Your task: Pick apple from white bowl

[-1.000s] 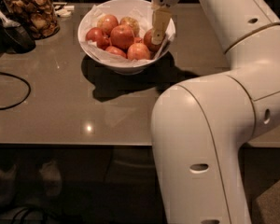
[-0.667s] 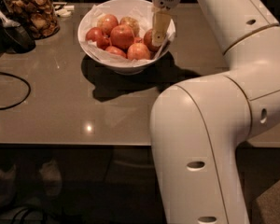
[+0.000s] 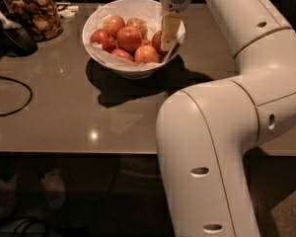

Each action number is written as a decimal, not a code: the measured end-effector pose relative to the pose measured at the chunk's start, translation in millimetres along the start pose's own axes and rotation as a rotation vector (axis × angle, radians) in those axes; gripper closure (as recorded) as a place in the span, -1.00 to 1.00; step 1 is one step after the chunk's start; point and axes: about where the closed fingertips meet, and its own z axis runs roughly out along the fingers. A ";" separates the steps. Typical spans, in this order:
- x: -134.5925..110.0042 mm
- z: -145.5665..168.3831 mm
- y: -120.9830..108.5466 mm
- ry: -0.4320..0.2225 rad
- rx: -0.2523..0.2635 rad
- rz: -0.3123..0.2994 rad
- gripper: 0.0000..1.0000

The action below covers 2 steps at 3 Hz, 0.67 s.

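Note:
The white bowl (image 3: 129,69) stands on the table at the back, lined with crinkled white paper and holding several apples. An apple with a paler yellowish side (image 3: 136,24) lies at the back of the bowl. The others are redder. My gripper (image 3: 168,32) reaches down from above into the right side of the bowl. It sits right against a red apple (image 3: 157,41) by the right rim and hides part of it. It is open and holds nothing.
A glass jar of brown snacks (image 3: 33,14) stands at the back left, with a dark object (image 3: 12,36) beside it. A black cable (image 3: 10,98) loops on the left of the grey table (image 3: 89,112). My arm's large white links (image 3: 222,132) fill the right side.

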 end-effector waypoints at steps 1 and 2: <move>-1.4 3.1 -0.8 0.003 -0.005 -0.006 -0.54; -4.1 6.3 -1.8 0.006 -0.009 -0.015 -0.36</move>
